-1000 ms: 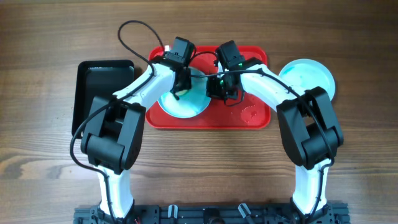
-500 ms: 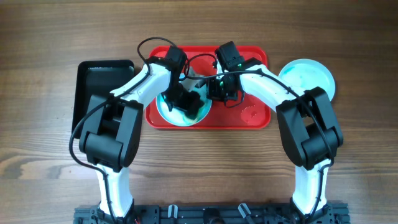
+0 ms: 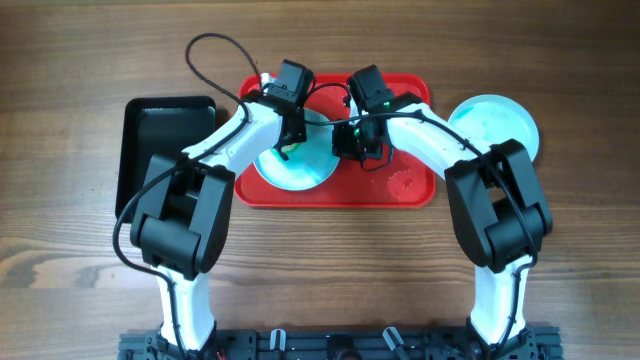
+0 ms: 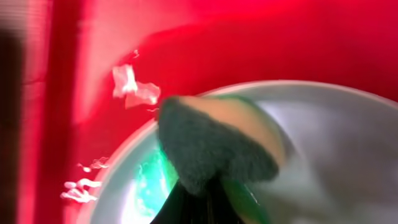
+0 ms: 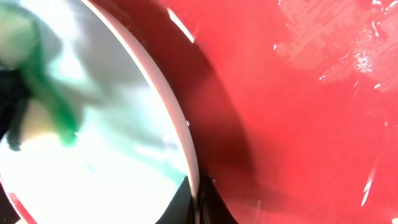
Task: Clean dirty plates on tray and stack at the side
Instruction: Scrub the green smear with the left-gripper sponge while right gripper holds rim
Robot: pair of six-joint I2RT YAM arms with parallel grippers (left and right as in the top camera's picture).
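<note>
Pincer (image 4: 200,200) holds a sponge (image 4: 211,146) against the plate (image 4: 339,146).

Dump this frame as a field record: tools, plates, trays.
left tool: shut on sponge, sponge over tray plate's rim
right tool: shut on tray plate's rim
tray plate: pale aqua, on red tray's left half
green smear: visible on tray plate
side plate: pale aqua, on table, right of red tray
red tray: mid-table, between the arms
black tray: left of red tray
</note>
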